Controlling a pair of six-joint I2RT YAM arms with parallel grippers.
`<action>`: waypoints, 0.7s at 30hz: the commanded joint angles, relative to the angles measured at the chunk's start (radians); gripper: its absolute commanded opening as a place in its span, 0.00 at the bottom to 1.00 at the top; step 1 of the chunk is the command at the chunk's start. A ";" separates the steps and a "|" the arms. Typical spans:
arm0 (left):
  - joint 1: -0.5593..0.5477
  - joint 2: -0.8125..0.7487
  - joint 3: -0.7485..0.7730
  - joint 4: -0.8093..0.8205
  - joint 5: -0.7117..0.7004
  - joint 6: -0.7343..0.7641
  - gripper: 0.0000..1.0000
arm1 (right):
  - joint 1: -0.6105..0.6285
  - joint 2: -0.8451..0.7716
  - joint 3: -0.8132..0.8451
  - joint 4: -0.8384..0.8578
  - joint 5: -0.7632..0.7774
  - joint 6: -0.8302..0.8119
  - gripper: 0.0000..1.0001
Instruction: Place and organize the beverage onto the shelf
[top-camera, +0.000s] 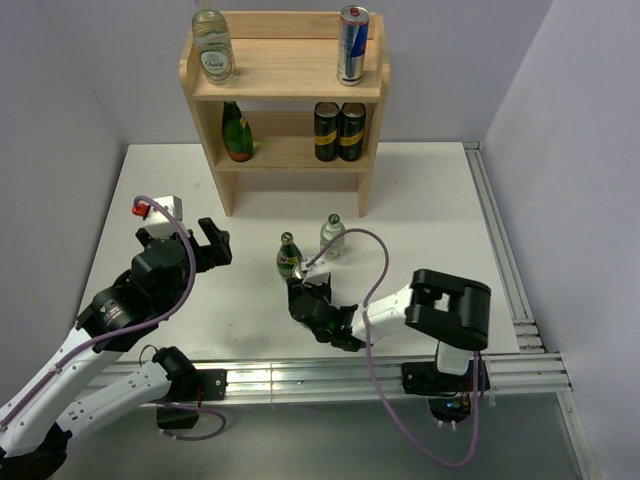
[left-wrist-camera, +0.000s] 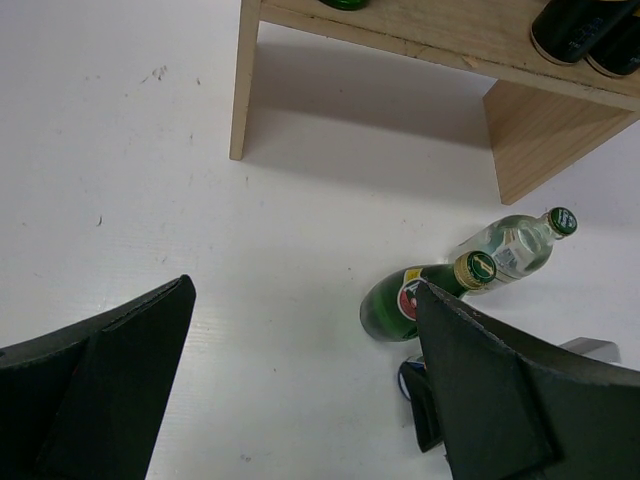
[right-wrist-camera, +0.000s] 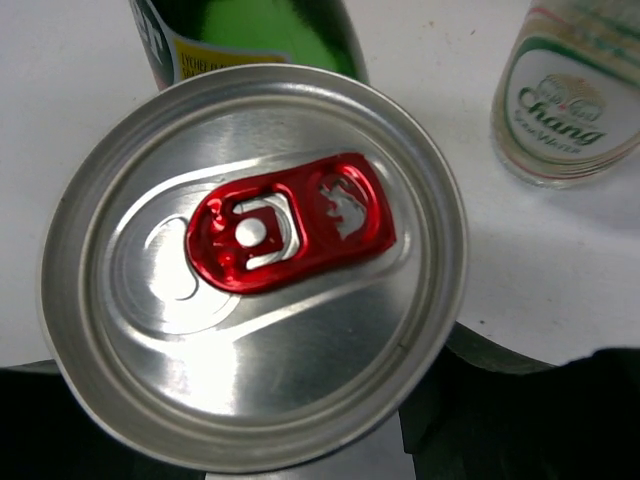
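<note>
The wooden shelf (top-camera: 285, 65) stands at the back. Its top board holds a clear bottle (top-camera: 213, 48) and a silver-and-blue can (top-camera: 352, 45). A green bottle (top-camera: 236, 132) stands on the lower tier. On the table a green bottle (top-camera: 288, 258) and a clear bottle (top-camera: 332, 237) stand upright side by side. My right gripper (top-camera: 305, 292) is shut on a silver can (right-wrist-camera: 255, 260) with a red tab, just in front of the green bottle (right-wrist-camera: 250, 35). My left gripper (top-camera: 212, 245) is open and empty, to the left of them.
Two black-and-gold cans (top-camera: 339, 132) stand on the shelf's lower tier at the right. White walls close in on both sides. A metal rail (top-camera: 500, 250) runs along the table's right edge. Bare table lies under the left gripper (left-wrist-camera: 300, 380).
</note>
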 joint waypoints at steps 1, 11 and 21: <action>-0.003 -0.009 -0.001 0.029 0.003 0.015 0.99 | 0.010 -0.199 0.029 -0.087 0.068 0.008 0.00; 0.000 -0.017 -0.003 0.030 0.015 0.020 0.99 | -0.002 -0.529 0.516 -0.605 -0.020 -0.237 0.00; 0.005 -0.009 -0.004 0.029 0.023 0.022 0.99 | -0.265 -0.342 1.136 -0.812 -0.218 -0.411 0.00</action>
